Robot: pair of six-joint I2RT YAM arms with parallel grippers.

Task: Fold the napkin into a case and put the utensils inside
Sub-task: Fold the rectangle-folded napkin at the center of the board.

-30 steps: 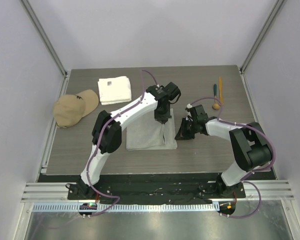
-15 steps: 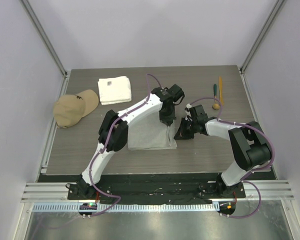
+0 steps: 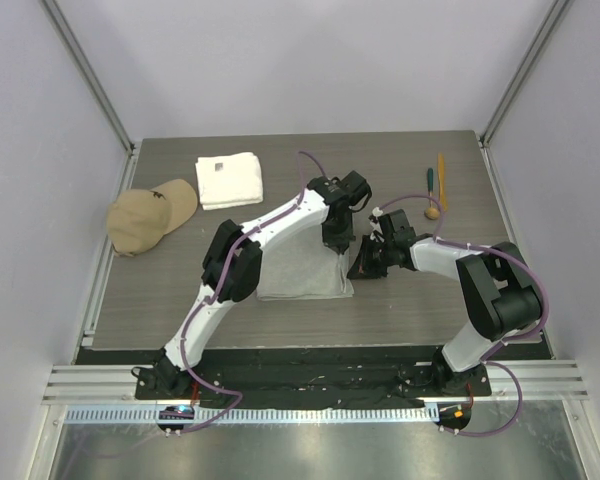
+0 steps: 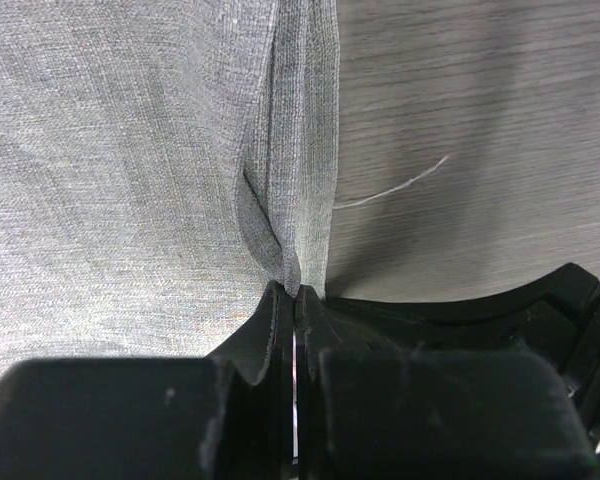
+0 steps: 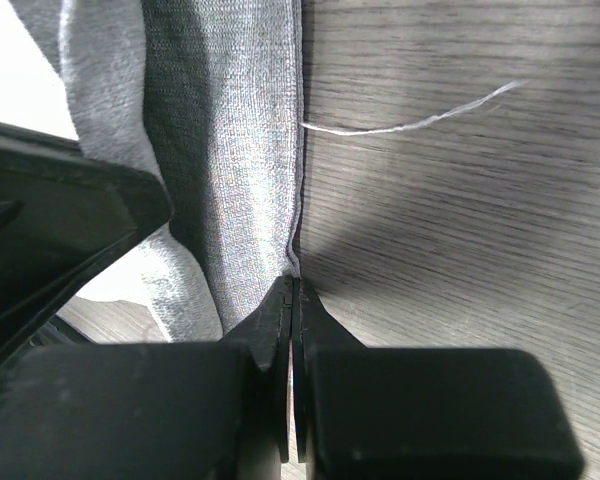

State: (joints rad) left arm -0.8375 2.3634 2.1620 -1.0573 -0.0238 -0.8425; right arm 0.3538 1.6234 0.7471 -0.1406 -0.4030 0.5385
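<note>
Napkin (image 4: 130, 150) edge is pinched by left claw (image 4: 295, 296) and right claw (image 5: 294, 287).

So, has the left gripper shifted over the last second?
Yes. The left gripper has slid rightward, away from the white towel and closer to the right gripper, its jaws shut on the edge of the napkin.

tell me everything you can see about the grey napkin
The napkin is thin, light-grey woven cloth, plain, lying mostly flat on the dark wooden table near its middle. Its right edge is doubled into a narrow fold. The left gripper and right gripper are both shut on that edge, puckering it. A loose thread trails from it onto the table.
</note>
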